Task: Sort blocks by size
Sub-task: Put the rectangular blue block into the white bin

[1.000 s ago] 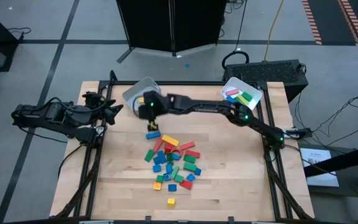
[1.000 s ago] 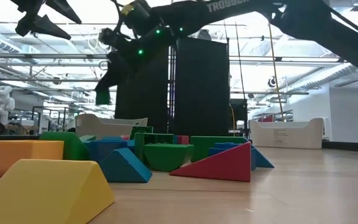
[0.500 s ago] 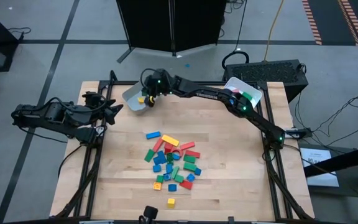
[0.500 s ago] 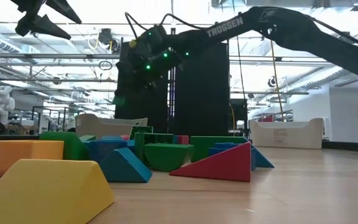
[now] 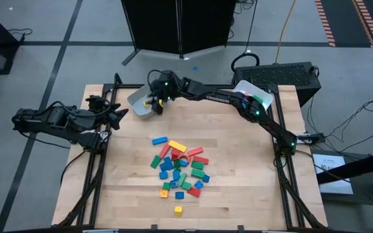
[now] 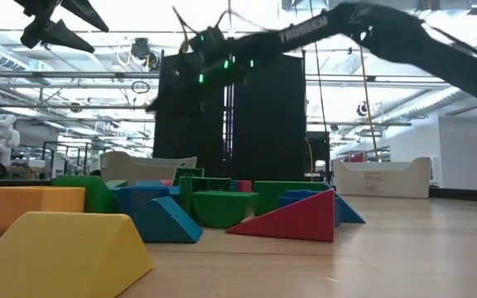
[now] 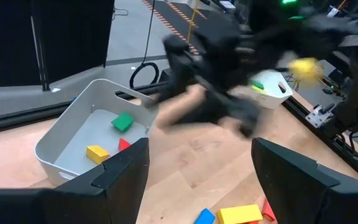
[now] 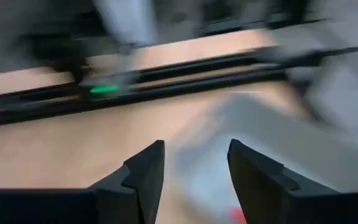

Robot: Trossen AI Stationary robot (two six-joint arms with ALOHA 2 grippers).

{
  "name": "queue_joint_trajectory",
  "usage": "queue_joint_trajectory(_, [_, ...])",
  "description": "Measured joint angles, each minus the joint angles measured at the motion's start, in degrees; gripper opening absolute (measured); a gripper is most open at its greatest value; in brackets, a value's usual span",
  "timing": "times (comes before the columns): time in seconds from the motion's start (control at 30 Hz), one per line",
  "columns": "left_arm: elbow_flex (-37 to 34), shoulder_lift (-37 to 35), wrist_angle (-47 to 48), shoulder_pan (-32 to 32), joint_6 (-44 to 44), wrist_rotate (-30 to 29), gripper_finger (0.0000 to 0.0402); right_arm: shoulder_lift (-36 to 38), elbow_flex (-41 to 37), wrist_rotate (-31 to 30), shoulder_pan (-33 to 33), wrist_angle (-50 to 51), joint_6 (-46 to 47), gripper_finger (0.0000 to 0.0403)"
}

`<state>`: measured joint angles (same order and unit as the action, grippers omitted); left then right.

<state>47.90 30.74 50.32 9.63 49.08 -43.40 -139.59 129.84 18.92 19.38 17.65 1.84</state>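
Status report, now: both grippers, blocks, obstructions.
Right gripper open, empty, over left bin. Left gripper open, parked at table's left edge. Block pile mid-table, unobstructed.

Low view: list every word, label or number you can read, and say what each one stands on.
"TROSSEN": pale letters along the dark right arm that crosses the top of the picture; motion blur leaves the last letters hard to make out.
White bin at the far right: a small dark label, too small to read.
Blocks: no lettering visible.
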Motion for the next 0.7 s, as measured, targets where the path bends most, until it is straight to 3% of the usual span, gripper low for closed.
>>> queue_joint_trajectory(0.07, [0.0,0.0,0.0,0.0,-0.2,0.0,0.0281,1.1,0.2,4.1,-2.7,5.4,-1.7,0.0168])
queue_joint_trajectory(0.13, [0.0,0.0,0.0,0.0,-0.4,0.0,0.0281,1.2,0.3,4.5,-5.5,12.3,-5.0,0.0164])
queue_joint_trajectory(0.3, [0.0,0.0,0.2,0.0,-0.4,0.0,0.0281,-1.7,0.0,-3.3,-12.3,21.9,-15.9,0.017])
queue_joint_trajectory(0.53, [0.0,0.0,0.5,0.0,-0.5,0.3,0.0281,-4.6,0.0,-12.9,-14.7,19.1,-18.1,0.0211])
queue_joint_trajectory(0.7, [0.0,0.0,1.6,0.0,-0.1,1.4,0.0281,-5.7,0.0,-14.2,-13.4,17.6,-15.3,0.0241])
